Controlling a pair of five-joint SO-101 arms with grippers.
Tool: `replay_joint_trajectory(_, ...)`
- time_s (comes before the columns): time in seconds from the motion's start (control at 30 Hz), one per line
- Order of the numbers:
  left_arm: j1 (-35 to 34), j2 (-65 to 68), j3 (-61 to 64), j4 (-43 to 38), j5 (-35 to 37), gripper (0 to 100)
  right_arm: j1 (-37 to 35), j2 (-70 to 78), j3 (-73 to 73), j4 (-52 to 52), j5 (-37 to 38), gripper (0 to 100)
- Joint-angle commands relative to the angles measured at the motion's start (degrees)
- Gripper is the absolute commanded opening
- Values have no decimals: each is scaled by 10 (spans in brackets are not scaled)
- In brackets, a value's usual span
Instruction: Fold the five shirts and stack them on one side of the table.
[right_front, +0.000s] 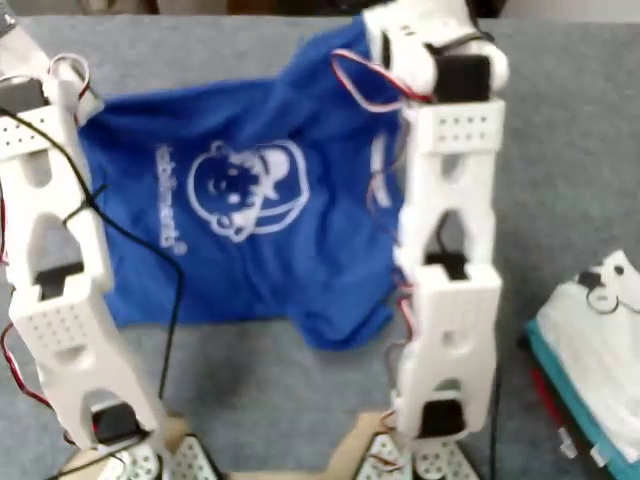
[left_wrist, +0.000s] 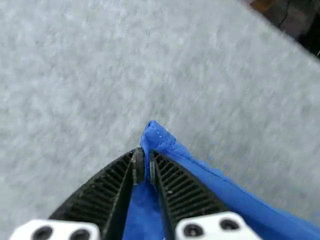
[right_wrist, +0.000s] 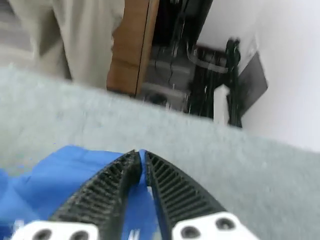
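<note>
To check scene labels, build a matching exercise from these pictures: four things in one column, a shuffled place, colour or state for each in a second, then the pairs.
Column one:
1. blue shirt
2. white shirt
3. left tool
4. table

Column two:
a. grey
b. shut on the blue shirt
c. folded, off to one side
d. in the middle, print up

Pairs: 1-d, 2-c, 3-b, 4-a.

The blue shirt (right_front: 260, 240) is soft matt cloth with a flat white print. The table (right_front: 570, 150) has a grey, fuzzy, felt-like cover. The left arm (right_front: 50, 270) and right arm (right_front: 450, 250) are matt white plastic. The left gripper (left_wrist: 144, 167) and right gripper (right_wrist: 141, 165) are black ribbed plastic. A smooth brown wooden panel (right_wrist: 135, 45) stands behind.
</note>
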Motion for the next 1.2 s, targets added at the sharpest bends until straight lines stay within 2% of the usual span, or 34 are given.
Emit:
replay_joint_trajectory(0.0, -11, -13, -46, 69, -24, 20, -23, -7, -74, 135, 52, 5)
replay_joint_trajectory(0.07, -8, -22, -65, 120, -39, 20, -36, -3, -120, 200, 76, 5)
replay_joint_trajectory(0.27, -4, -65, -69, 206, -79, 20, -39, -29, -105, 201, 79, 4)
replay_joint_trajectory(0.4, -5, -85, -69, 243, -89, 20, -44, -105, 15, 201, 68, 4)
replay_joint_trajectory(0.57, -1, -84, -40, 265, -92, 20, -47, -250, 255, 200, 55, 4)
replay_joint_trajectory(0.73, -5, -109, 48, 251, -95, 20, -44, -368, 457, 187, 45, 4)
replay_joint_trajectory(0.87, -2, -170, 158, 239, -110, 20, -14, -438, 579, 143, 45, 4)
replay_joint_trajectory(1.17, -23, -393, 562, 37, -115, 19, 34, -558, 820, 70, 48, 4)
